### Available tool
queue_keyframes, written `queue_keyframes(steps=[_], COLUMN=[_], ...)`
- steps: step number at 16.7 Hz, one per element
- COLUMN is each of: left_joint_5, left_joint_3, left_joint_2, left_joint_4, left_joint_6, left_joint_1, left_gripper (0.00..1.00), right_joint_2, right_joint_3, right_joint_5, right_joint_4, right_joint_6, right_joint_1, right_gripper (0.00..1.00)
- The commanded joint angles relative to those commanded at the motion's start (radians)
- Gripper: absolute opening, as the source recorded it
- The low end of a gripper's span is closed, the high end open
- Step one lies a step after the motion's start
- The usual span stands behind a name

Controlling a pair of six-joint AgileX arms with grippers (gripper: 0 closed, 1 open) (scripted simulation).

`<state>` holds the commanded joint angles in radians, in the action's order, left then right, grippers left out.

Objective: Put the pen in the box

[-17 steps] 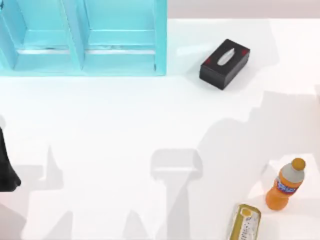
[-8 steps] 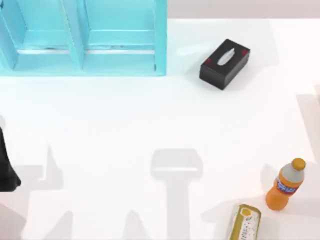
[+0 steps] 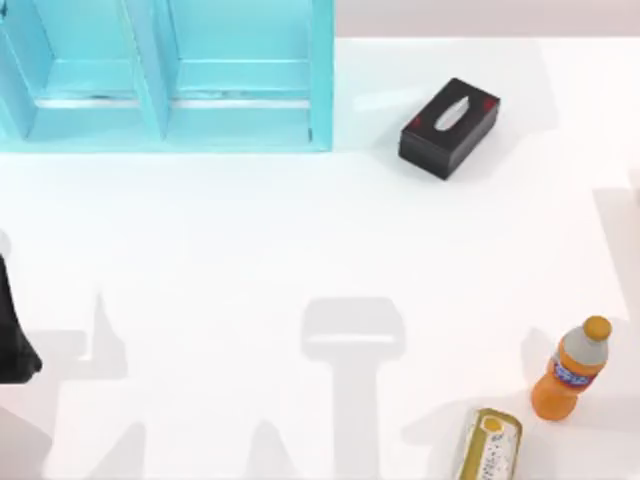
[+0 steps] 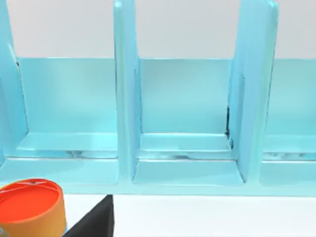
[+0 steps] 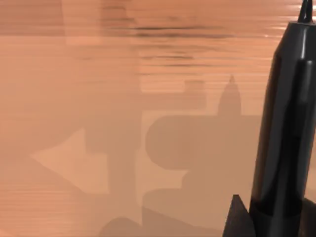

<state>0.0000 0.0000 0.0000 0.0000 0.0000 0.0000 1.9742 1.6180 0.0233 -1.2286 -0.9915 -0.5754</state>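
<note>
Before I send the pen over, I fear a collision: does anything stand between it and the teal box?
Nothing visible does. The pen shows in the right wrist view; the teal box's open compartments face bare table, and the black tissue box sits apart to its right.

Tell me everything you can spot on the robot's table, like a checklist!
Surface: white table, crossed by grey shadows.
Job's things: black pen close up in the right wrist view, pointed tip showing; turquoise divided box at the table's far left, nothing seen in its compartments.
Clutter: black tissue box right of the turquoise box; orange bottle and yellow packet at the near right; orange round thing in the left wrist view.
Grippers: left arm parked at the table's left edge.
Cables: nothing seen.
Surroundings: orange-brown surface behind the pen.
</note>
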Motion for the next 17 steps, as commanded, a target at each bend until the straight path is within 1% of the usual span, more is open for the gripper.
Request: queue_keyframes(steps=[5,11,17], left_joint_5=[0.000,0.000,0.000], left_joint_3=[0.000,0.000,0.000], left_joint_2=[0.000,0.000,0.000], left_joint_4=[0.000,0.000,0.000], left_joint_6=[0.000,0.000,0.000], left_joint_1=[0.000,0.000,0.000], left_gripper=[1.00,1.00,1.00], right_joint_2=[-0.021,-0.022,-0.022], right_joint_3=[-0.138,-0.156,-0.156], right_joint_5=[-0.023,-0.023,-0.023], right_joint_4=[0.125,0.149,0.149], right_joint_6=[-0.040,-0.046,-0.046], right_joint_1=[0.031,0.026,0.026], right_gripper=[0.00,0.00,0.45])
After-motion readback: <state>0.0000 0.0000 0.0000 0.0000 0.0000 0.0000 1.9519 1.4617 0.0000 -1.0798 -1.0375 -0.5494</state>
